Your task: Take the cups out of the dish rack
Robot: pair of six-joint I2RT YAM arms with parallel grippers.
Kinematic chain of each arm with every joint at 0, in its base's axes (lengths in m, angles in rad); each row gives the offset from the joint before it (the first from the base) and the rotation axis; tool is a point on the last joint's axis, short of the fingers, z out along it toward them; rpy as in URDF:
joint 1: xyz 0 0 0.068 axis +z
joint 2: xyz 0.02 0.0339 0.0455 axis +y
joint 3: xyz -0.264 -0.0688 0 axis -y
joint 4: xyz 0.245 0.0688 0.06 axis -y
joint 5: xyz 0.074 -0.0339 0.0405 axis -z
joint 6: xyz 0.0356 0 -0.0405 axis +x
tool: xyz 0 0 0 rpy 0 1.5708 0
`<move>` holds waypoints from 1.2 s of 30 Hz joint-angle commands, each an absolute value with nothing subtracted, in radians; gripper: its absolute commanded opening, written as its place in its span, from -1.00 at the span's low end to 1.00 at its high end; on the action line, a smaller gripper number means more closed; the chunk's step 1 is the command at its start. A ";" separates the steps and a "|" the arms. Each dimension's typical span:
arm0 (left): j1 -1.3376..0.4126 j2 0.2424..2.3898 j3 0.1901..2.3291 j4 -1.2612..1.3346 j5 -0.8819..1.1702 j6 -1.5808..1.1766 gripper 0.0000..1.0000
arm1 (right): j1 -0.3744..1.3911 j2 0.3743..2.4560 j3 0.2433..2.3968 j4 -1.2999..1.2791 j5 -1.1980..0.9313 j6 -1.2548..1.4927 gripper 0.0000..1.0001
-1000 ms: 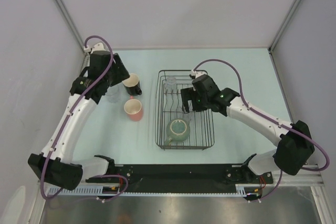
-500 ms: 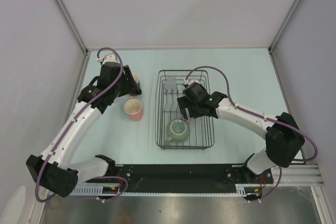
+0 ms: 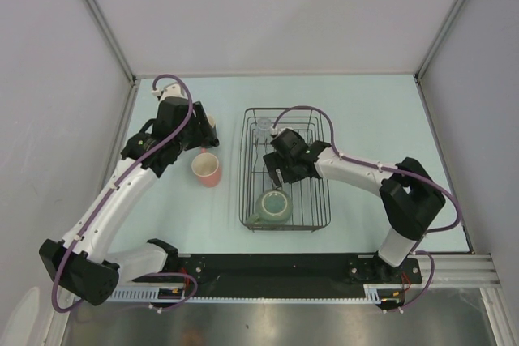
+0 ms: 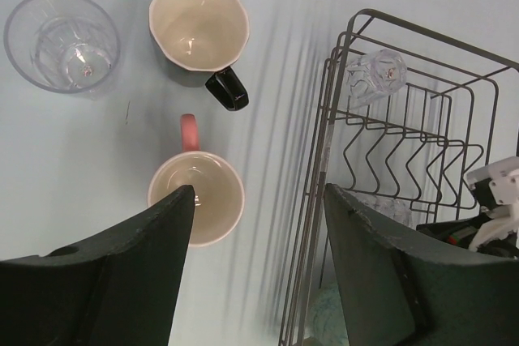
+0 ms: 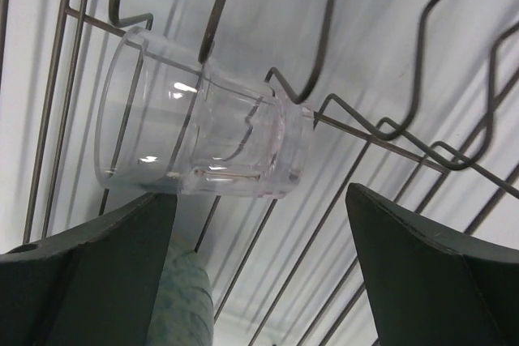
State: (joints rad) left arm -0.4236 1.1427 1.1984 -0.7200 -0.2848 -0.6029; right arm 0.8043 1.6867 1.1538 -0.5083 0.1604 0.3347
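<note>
Plainly, a clear tumbler (image 5: 203, 135) lies on its side in the black wire dish rack (image 3: 285, 169), with a sage-green mug (image 3: 274, 205) at the rack's 6 o'clock end. Only the right wrist view shows it clearly, just ahead of the right gripper's (image 5: 259, 196) spread, empty fingers. The left gripper (image 4: 255, 200), likewise apart and empty, hangs over a salmon-pink cup (image 4: 209, 192), with a dark cup (image 4: 199, 22) at its 12 o'clock.

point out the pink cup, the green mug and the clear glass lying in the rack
pink cup (image 4: 207, 192), left wrist view, on its pale inside
green mug (image 3: 274, 205), top external view, on the middle of its bowl
clear glass (image 5: 203, 131), right wrist view, on its side wall
</note>
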 commanded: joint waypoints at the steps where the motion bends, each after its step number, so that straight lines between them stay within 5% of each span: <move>1: -0.436 1.144 1.212 -0.722 -0.304 -0.618 0.40 | 0.802 1.723 1.204 -0.454 0.173 0.313 0.81; 18: -0.446 1.144 1.201 -0.719 -0.310 -0.609 0.40 | 0.808 1.557 1.370 -0.502 0.278 0.305 0.90; 36: -0.451 1.074 1.138 -0.719 -0.281 -0.630 0.41 | 0.741 2.015 1.833 -0.471 0.267 0.221 0.91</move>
